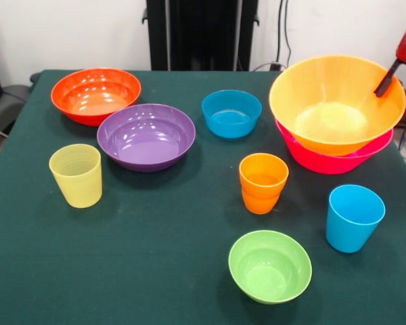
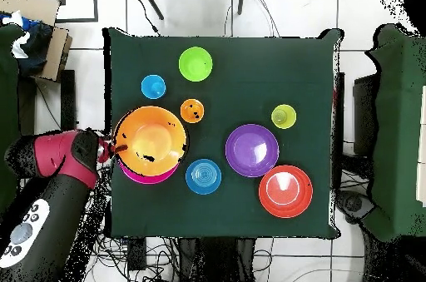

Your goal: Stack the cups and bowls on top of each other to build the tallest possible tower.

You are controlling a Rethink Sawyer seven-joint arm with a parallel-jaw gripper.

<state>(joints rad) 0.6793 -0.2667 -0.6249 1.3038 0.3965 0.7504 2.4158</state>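
The large orange bowl [image 1: 335, 101] sits tilted inside the hot pink bowl [image 1: 331, 159] at the right; it also shows in the overhead view [image 2: 151, 139]. My gripper [image 1: 387, 82] is at this bowl's far right rim, and in the overhead view [image 2: 112, 147] at its left rim. The orange cup [image 1: 262, 181] stands mid-table, a single cup with a stepped side. The sky blue cup [image 1: 354, 217], the ribbed yellow-green cup [image 1: 76, 174], the lime green bowl [image 1: 270, 265], blue bowl [image 1: 231, 113], purple bowl [image 1: 146, 135] and red-orange bowl [image 1: 96, 95] stand apart.
The green table [image 1: 155, 257] carries everything. The purple and red-orange bowls touch at the back left. My red arm [image 2: 58, 162] reaches in from off the table's side. A black pedestal [image 1: 201, 34] stands behind the table.
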